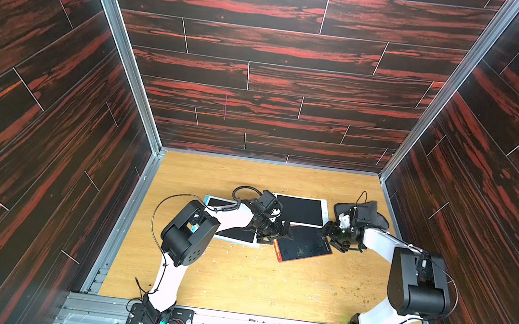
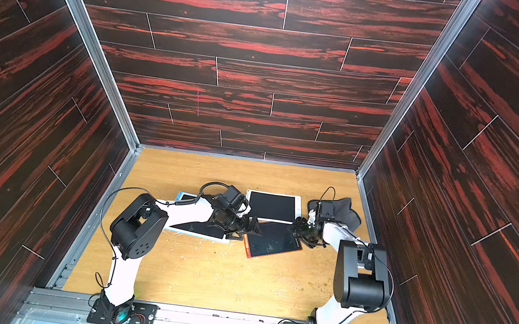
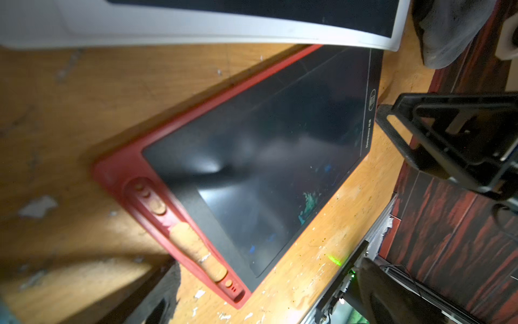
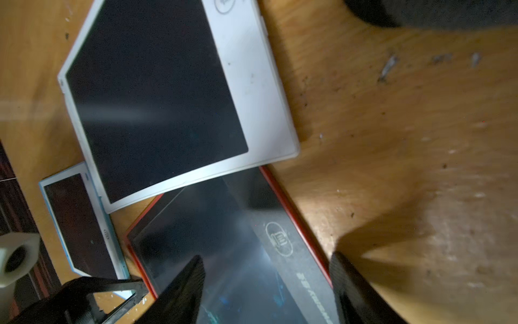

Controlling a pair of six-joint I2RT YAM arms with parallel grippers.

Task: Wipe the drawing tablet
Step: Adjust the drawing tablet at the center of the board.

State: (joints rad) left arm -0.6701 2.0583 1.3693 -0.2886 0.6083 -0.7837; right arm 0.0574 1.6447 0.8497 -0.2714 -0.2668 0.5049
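Note:
The drawing tablet (image 1: 303, 245) (image 2: 275, 241) is red-framed with a dark screen and lies flat and askew mid-table. Faint teal and blue marks show on its screen (image 3: 266, 157) (image 4: 224, 224). My left gripper (image 1: 282, 235) (image 2: 251, 228) is open at the tablet's left edge; in its wrist view the gripper (image 3: 269, 303) spans the button-strip corner. My right gripper (image 1: 327, 234) (image 2: 298, 229) is open and holds nothing. It (image 4: 269, 294) straddles the tablet's logo edge, one finger over the screen, one over bare table.
A dark cloth (image 1: 370, 213) (image 2: 343, 209) lies at the back right behind the right wrist. A white-framed tablet (image 1: 301, 211) (image 4: 168, 98) overlaps the red one's far edge. A blue-framed tablet (image 1: 218, 202) lies under the left arm.

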